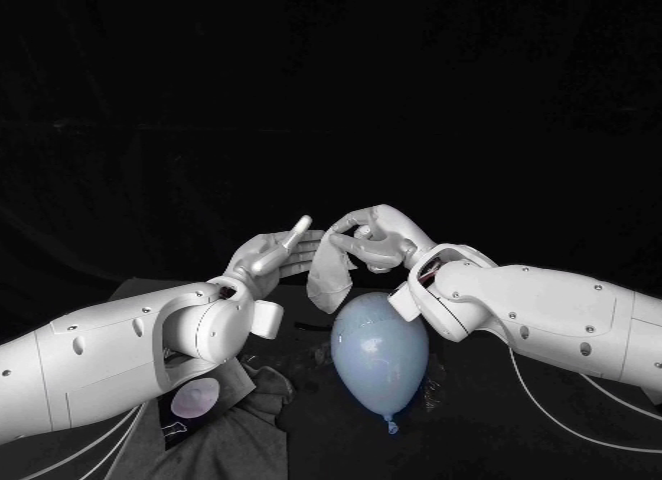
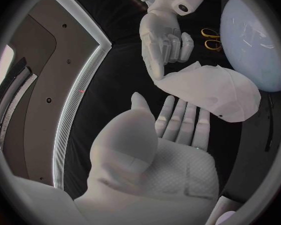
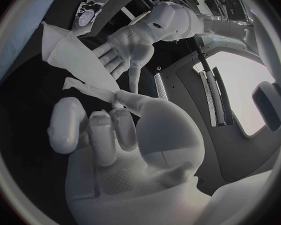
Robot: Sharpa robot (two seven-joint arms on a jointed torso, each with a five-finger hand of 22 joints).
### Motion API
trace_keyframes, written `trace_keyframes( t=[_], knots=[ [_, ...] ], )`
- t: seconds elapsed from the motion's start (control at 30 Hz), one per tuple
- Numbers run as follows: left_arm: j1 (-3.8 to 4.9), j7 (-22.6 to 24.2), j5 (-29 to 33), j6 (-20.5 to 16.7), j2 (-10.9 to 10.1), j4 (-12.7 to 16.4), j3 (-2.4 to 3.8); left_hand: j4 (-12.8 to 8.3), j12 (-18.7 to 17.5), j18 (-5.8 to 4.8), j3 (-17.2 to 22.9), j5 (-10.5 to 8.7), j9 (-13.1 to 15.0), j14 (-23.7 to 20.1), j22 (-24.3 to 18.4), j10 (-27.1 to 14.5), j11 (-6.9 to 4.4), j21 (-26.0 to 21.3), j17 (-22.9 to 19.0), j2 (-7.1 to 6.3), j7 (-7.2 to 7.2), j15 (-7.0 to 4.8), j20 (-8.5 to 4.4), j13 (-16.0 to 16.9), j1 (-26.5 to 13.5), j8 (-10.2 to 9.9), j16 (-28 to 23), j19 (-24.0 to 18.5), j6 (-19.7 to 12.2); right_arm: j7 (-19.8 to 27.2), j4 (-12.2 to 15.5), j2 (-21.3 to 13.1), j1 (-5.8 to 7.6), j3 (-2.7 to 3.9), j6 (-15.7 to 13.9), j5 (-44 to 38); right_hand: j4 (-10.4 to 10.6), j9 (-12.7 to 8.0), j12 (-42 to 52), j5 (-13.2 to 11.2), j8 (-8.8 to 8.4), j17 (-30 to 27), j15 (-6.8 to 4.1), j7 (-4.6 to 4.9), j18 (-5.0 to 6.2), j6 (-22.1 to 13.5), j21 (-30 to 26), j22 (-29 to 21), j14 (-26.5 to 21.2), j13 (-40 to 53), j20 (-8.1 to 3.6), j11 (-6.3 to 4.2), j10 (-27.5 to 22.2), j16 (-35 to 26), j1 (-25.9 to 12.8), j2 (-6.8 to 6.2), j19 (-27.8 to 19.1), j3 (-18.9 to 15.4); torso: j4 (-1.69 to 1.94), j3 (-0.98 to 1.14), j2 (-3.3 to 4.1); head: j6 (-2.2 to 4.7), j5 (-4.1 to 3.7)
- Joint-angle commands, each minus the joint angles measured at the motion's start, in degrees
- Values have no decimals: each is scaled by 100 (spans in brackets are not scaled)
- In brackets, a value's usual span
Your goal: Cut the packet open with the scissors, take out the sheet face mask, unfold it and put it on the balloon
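Note:
A pale sheet face mask hangs folded above the table, with its lower end just over the top of the light blue balloon. My right hand pinches the mask's upper edge; in the right wrist view the thumb and fingers close on a corner of the mask. My left hand is held flat with its fingers stretched out towards the sheet from the left and grips nothing. The left wrist view shows that flat palm just short of the mask, beside the balloon.
Scissors with yellow handles lie on the black table beyond the right hand. A packet with a round picture lies at the front left under my left arm, on crumpled grey material. The balloon's knot points towards me.

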Motion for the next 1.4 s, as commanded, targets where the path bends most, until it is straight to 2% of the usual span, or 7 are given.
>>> trace_keyframes(
  t=[0.03, 0.27, 0.53, 0.7, 0.83, 1.17, 1.4],
  knots=[
    [2, 0, 144, 371, 23, 21, 8, 1, -6, -32, -109, 10, 11, 113, 15, 19, 14, 56, 23, 146, 539, -12, 2, 5, -137, -21, -40, 115, 16, 73, -27, 42, 5, 6, -61, -583, 2, 9, -38, 13, 13, 1505, -3, -10, 11, 36, -15, 984, 618, 735, -16, 13, -43, 40, 50, -4, -3, 38, 2, -4, -3, -11, -13],
    [1, -17, 148, 462, 34, 12, 9, 6, 23, -37, -230, 12, 52, 294, -8, 263, 5, 32, 52, 217, 541, -27, 11, 24, -429, 28, -52, 28, 177, -53, -12, 80, 6, 7, -263, -935, -48, -3, -32, 16, -9, 1505, -2, -7, 6, 14, 9, 990, 618, 745, -16, 14, -32, 40, 100, -38, 9, 117, 5, -6, 1, -11, -15],
    [2, 129, -88, 83, 1, -90, 9, -13, -50, -332, -352, 9, -22, -943, -100, -575, 23, -217, -89, 132, 358, 86, 37, -33, -352, -131, -697, -1242, -241, -99, 142, -48, 5, 35, -645, -878, -58, -1, -10, 14, 1, 1505, -4, -9, -4, 40, 54, 1003, 618, 769, -18, 13, -4, 40, 105, -59, 35, 135, -1, -1, -5, -16, -10],
    [2, 126, -225, -206, -37, -180, 9, -21, -70, -349, -352, 7, -15, -2068, -179, -1119, -416, -292, -173, -15, 24, 354, 59, -52, -184, -152, -1141, -2277, -318, -93, 191, -116, 26, 73, -854, -827, -65, -1, 5, 15, 4, 1505, -6, -12, -2, 51, 49, 1001, 618, 785, -19, 10, 14, 40, 109, -69, 33, 147, -6, 2, -14, -11, -16],
    [2, 263, -262, -308, -108, -189, 9, -45, -58, -347, -325, 8, -21, -2060, -169, -1127, -417, -279, -156, -65, 8, 362, 57, -45, -38, -170, -1150, -2296, -381, -101, 142, -142, 54, 88, -916, -803, -67, 0, 10, 14, 5, 1505, -7, -13, -1, 56, 47, 1001, 618, 791, -20, 9, 20, 40, 109, -75, 32, 150, -1, -1, -8, -23, -44],
    [-1, 482, -236, -338, -361, 58, 10, -56, -56, -187, -245, 11, -18, -1727, -28, -1172, -47, -35, -75, -141, 388, 177, 32, -46, 466, -190, -1086, -1611, -496, -131, -87, -101, 73, 102, -991, -709, -71, 0, 22, 14, 7, 1505, -8, -15, 6, 62, 16, 991, 618, 804, -20, 8, 33, 40, 109, -83, 15, 153, 1, 0, -2, -38, -66],
    [-42, 556, -206, -226, -401, 290, 12, -39, -42, -36, -219, 14, 63, -29, 284, -868, 64, 717, 258, -103, 527, 54, -4, -33, 646, -85, -527, 479, -304, -219, -251, -25, 76, 105, -961, -710, -74, 0, 19, 14, 8, 1505, -8, -16, 13, 65, -13, 982, 618, 801, -21, 7, 31, 40, 111, -88, -1, 156, -1, -5, 0, -35, -64]
  ],
)
